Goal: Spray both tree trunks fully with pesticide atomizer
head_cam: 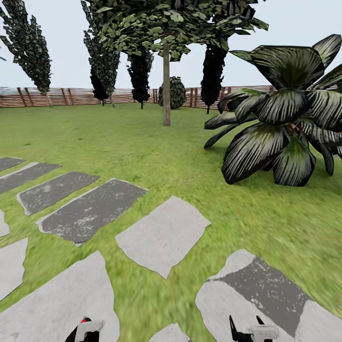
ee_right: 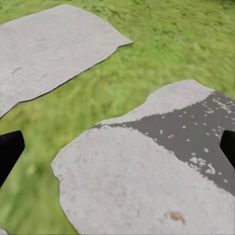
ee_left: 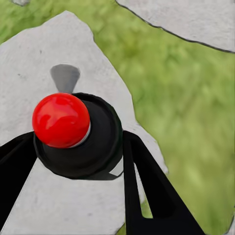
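The pesticide atomizer (ee_left: pixel 61 120), a black round body with a glossy red top, sits between the two black fingers (ee_left: pixel 147 191) of my left gripper (ee_left: pixel 78 166), which is shut on it above a stepping stone. In the head view the left gripper (head_cam: pixel 84 331) shows at the bottom edge with a bit of red on it. My right gripper (head_cam: pixel 251 332) is open, its fingertips (ee_right: pixel 9 152) wide apart over a stone with nothing between them. One tree (head_cam: pixel 166 28) stands far ahead on the lawn, its pale bare trunk (head_cam: pixel 166 90) upright. The second tree is out of view.
Grey stepping stones (head_cam: pixel 164 235) cross the lawn in front of me. A big dark-leaved palm (head_cam: pixel 285 128) spreads at the right. Narrow dark conifers (head_cam: pixel 28 47) and a round bush (head_cam: pixel 172 92) line the brown slat fence (head_cam: pixel 71 96) at the back.
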Controlling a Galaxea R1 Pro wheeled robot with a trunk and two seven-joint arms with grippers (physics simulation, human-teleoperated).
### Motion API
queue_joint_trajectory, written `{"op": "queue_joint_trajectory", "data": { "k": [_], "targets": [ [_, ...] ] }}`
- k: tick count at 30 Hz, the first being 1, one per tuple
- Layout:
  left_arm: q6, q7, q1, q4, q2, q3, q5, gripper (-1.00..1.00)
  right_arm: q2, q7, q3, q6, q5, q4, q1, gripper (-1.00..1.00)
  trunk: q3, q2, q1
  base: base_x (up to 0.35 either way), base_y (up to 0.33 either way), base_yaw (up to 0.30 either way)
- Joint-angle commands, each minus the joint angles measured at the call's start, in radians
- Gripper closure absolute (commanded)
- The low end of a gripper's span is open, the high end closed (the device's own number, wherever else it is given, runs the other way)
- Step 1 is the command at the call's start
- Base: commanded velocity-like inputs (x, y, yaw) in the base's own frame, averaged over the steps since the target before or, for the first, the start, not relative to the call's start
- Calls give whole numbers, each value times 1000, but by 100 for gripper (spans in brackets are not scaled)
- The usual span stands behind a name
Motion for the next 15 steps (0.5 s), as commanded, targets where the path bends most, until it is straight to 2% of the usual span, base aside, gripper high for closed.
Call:
{"op": "queue_joint_trajectory", "data": {
  "k": [1,15],
  "targets": [
    [0,0,0,0,0,0,0,100,0,0,0,0,0,0,0,-100,0,0,0,338,72,2],
    [0,0,0,0,-1,0,0,100,-1,1,0,0,0,1,0,-100,0,0,0,338,72,0]
  ]
}}
